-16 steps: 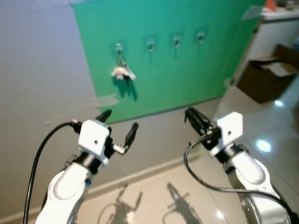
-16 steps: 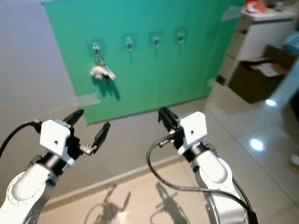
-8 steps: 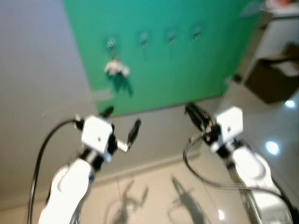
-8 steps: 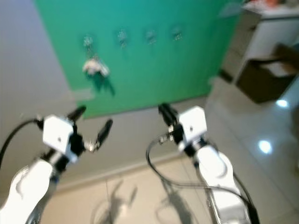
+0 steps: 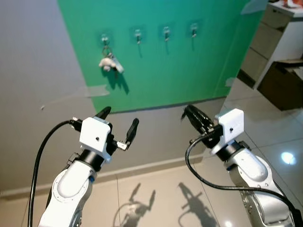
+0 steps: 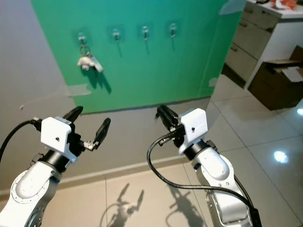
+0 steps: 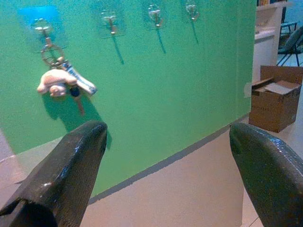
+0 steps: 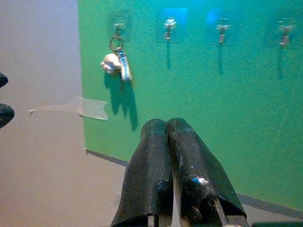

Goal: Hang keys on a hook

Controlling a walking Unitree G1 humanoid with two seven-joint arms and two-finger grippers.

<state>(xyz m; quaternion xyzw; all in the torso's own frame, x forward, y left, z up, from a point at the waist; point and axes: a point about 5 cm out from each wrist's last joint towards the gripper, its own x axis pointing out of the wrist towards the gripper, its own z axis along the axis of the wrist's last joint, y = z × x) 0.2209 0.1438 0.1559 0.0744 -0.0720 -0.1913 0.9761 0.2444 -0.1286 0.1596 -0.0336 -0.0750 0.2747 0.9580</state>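
A bunch of keys (image 5: 111, 63) with a pale charm and a blue tag hangs from the leftmost hook (image 5: 104, 39) of a row on the green wall panel (image 5: 189, 66). The other hooks (image 5: 165, 33) carry nothing. My left gripper (image 5: 118, 124) is held up well below and short of the keys, open, with nothing between its fingers (image 7: 71, 165). My right gripper (image 5: 193, 116) is raised further right, shut, its fingers (image 8: 165, 175) pressed together and empty. The keys (image 7: 64, 81) also show in the left wrist view, and the keys (image 8: 117, 61) in the right wrist view.
A strip of tape (image 5: 78, 93) holds the green panel's left edge to the grey wall. An open cardboard box (image 6: 279, 85) and white drawers (image 6: 248, 38) stand at the right. Glossy tiled floor (image 5: 156, 189) lies below my arms.
The camera has shifted, so the panel and hooks now sit further left and higher in view. Both grippers are moving, still raised; the keys stay on the hook.
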